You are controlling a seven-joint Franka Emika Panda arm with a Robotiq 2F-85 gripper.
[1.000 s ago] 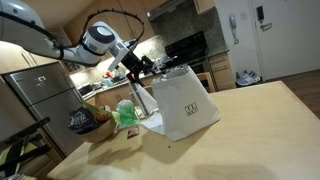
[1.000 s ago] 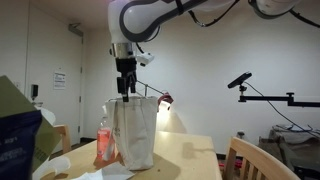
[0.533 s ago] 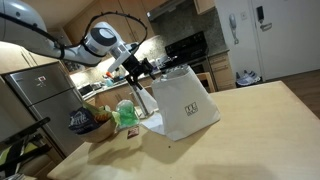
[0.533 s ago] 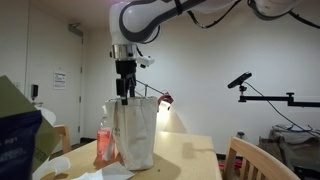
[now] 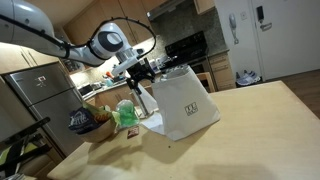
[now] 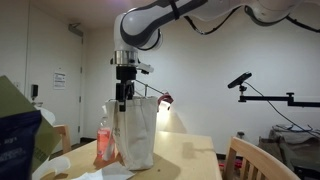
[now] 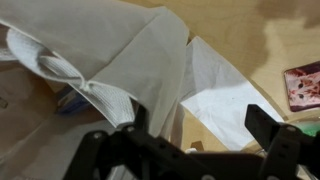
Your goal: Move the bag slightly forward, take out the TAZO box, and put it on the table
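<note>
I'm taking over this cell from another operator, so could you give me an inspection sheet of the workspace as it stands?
Surface: tan wooden table; white paper sheet lying beside the bag.
Job's things: white bag upright; TAZO box not visible.
Clutter: green packet, blue-and-white snack bag, red-pink bottle.
Grippers: gripper open, at the bag's top rim.
Cables: dark cable looping above the arm.
Surroundings: kitchen fridge, boom stand, chair.
</note>
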